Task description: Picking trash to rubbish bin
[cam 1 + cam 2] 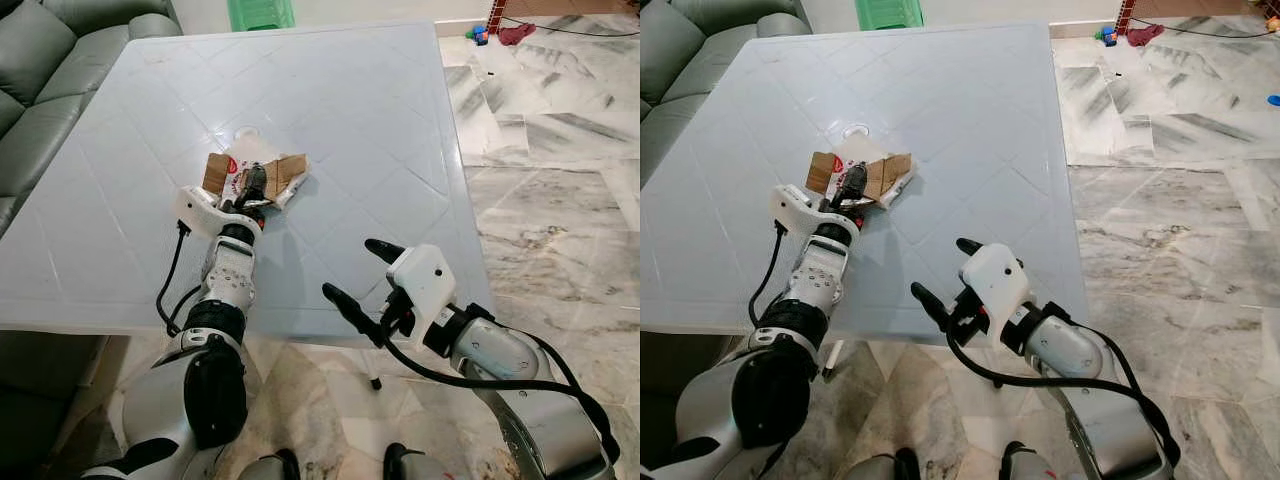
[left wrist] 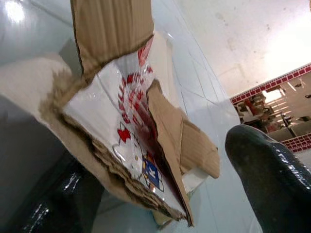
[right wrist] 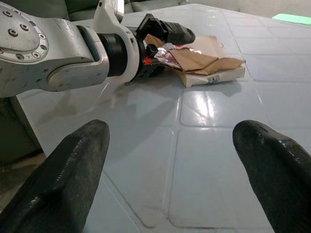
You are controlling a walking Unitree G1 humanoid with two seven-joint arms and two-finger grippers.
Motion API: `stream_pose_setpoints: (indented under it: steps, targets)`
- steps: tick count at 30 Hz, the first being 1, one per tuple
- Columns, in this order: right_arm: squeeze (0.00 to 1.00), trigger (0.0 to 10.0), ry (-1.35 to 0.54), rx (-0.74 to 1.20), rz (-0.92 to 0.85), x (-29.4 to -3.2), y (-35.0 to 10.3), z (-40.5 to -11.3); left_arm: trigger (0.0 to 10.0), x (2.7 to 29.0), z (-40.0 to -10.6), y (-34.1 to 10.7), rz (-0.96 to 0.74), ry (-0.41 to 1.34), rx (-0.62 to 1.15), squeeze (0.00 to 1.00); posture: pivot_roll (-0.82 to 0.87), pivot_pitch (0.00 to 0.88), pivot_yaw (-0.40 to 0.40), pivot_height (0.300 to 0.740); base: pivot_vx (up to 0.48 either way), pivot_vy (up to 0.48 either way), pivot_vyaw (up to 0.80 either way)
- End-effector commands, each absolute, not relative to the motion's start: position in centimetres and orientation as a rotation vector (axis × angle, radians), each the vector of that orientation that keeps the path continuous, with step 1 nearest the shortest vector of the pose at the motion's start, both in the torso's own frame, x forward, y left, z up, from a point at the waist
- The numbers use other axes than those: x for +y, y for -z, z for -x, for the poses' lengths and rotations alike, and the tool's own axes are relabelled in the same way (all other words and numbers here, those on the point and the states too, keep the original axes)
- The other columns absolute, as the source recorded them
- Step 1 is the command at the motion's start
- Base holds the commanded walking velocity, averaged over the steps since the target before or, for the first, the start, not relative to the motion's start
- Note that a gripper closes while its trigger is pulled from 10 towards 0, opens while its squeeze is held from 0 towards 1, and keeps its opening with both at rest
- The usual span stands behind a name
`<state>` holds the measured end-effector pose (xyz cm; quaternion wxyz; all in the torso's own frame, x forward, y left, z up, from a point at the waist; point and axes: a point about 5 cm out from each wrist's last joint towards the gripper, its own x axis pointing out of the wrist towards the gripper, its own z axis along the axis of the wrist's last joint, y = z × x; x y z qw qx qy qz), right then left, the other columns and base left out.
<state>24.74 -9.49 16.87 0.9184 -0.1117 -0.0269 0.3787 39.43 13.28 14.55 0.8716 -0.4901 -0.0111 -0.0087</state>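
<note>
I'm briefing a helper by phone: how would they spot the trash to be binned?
On the pale tiled table beside the grey sofa, look toward the middle. The torn cardboard box, brown with a red-printed white face, lies flat at the left gripper.

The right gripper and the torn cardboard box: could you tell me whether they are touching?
Apart. In the right wrist view, the open right gripper hovers over bare table, with the cardboard box lying well beyond its fingertips.

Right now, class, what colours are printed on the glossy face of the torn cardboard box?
Red and blue print on white, clearest in the left wrist view: torn cardboard box.
</note>
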Motion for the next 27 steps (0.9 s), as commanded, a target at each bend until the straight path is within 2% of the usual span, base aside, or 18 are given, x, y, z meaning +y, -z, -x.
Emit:
stream_pose_setpoints:
  steps: [1,27]
  targets:
    - [0.0,10.0,-0.793,-0.068,0.226,-9.2,-17.2,-24.3,0.0,13.6,-39.6,-14.9,1.035,0.01,-0.039,0.0,-0.2,0.218,0.078,0.74,0.0,0.0,0.0]
    - [0.0,10.0,-0.761,-0.079,0.245,-9.3,-17.2,-25.0,0.0,14.6,-39.7,-15.1,1.052,-0.017,-0.07,0.0,-0.19,0.195,0.087,0.74,0.0,0.0,0.0]
